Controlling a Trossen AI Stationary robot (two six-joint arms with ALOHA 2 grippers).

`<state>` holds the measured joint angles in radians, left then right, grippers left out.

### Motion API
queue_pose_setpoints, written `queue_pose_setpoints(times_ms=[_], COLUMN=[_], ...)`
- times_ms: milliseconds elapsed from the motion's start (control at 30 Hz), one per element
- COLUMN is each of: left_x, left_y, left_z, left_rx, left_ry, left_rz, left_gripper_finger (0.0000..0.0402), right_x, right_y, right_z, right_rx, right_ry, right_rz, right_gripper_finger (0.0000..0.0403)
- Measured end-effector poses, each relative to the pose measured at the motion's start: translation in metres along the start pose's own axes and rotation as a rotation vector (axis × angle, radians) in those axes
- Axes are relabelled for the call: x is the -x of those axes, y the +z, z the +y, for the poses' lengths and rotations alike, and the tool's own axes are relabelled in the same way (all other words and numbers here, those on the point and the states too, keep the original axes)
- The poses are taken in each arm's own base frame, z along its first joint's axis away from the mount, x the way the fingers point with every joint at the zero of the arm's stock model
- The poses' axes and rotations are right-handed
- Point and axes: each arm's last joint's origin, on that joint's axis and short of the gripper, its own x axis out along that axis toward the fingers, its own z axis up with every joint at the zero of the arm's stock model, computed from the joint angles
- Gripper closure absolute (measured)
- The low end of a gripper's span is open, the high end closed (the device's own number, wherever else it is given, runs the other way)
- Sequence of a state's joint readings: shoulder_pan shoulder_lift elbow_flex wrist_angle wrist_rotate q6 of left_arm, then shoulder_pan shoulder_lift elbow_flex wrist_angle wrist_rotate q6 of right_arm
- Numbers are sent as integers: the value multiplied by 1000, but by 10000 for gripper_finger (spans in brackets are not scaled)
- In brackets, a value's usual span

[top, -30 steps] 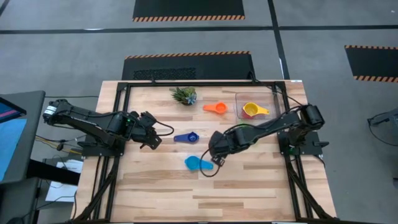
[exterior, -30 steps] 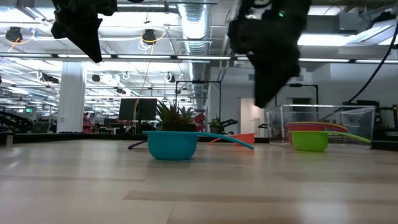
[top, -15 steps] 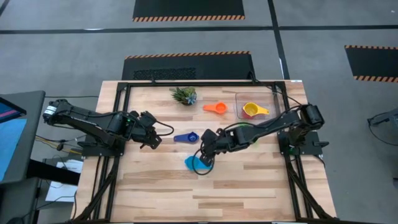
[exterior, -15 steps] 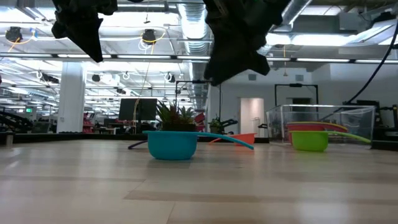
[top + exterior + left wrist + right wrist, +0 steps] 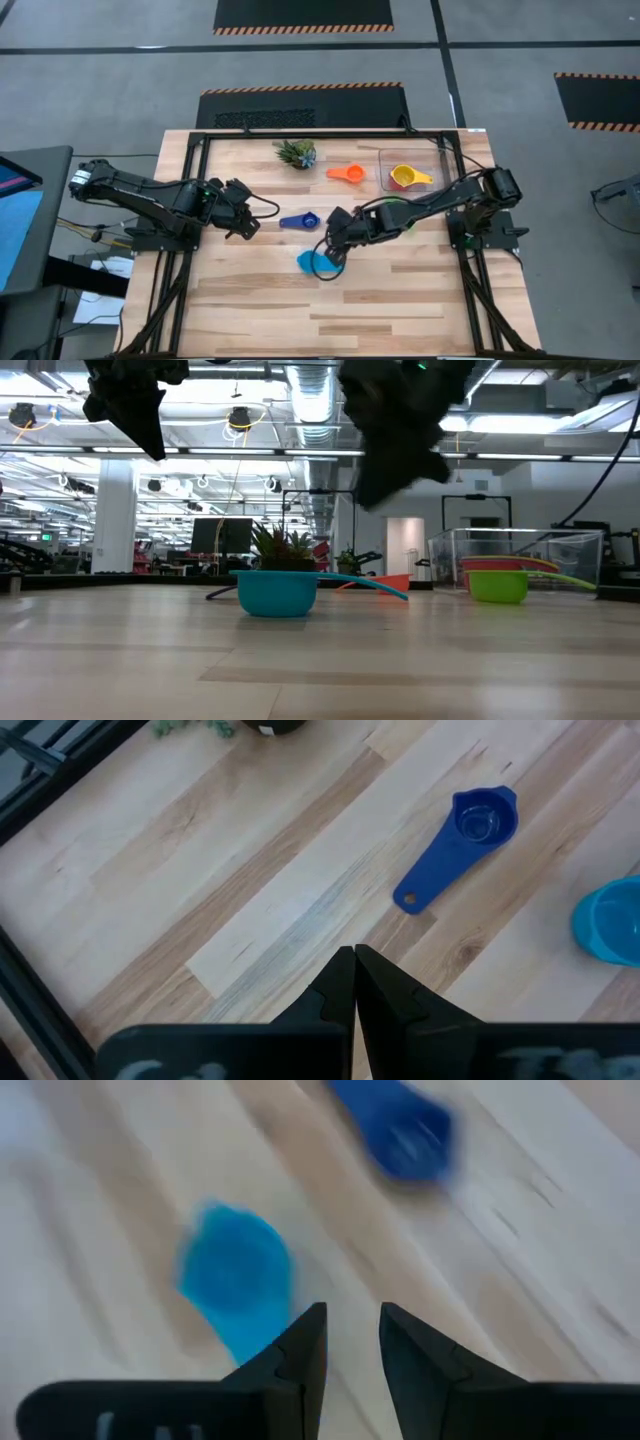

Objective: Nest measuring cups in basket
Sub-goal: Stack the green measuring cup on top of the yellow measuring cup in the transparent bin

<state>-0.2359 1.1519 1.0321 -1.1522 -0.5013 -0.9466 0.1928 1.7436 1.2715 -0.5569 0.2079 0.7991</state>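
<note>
Pale planked wood table, smooth matt plastic blue cup, clear glossy plastic basket.

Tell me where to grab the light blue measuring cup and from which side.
Grip the light blue cup by its flat handle, coming straight down. It sits upright and the thin handle sticks out level from the rim, likely easier to pinch than the round bowl.

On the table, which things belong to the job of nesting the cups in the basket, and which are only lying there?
Belonging to the job:
- light blue cup, under the right gripper, fingers a little apart
- dark blue cup
- orange cup
- yellow cup, already in the basket
- green cup

Only lying there:
- potted plant

The left gripper waits, shut, near the dark blue cup.
</note>
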Motion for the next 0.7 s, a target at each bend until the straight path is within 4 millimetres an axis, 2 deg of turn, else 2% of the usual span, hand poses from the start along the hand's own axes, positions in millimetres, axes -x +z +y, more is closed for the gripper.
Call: queue_pose_setpoints(times_ms=[167,367,533,700], left_x=[0,0,0,0], left_y=[0,0,0,0], left_z=[0,0,0,0], left_rx=[0,1,2,4], left_ry=[-1,5,7,7], left_rz=[2,-7,-11,-12], left_gripper_finger=[401,401,401,401], right_x=[18,43,52,55], right_y=[-10,-12,-6,-3], right_z=[-19,-13,4,29], right_rx=[-54,-41,-47,117], right_ry=[-146,-89,62,266], right_rz=[122,94,-20,-128], right_gripper_finger=[294,295,295,295])
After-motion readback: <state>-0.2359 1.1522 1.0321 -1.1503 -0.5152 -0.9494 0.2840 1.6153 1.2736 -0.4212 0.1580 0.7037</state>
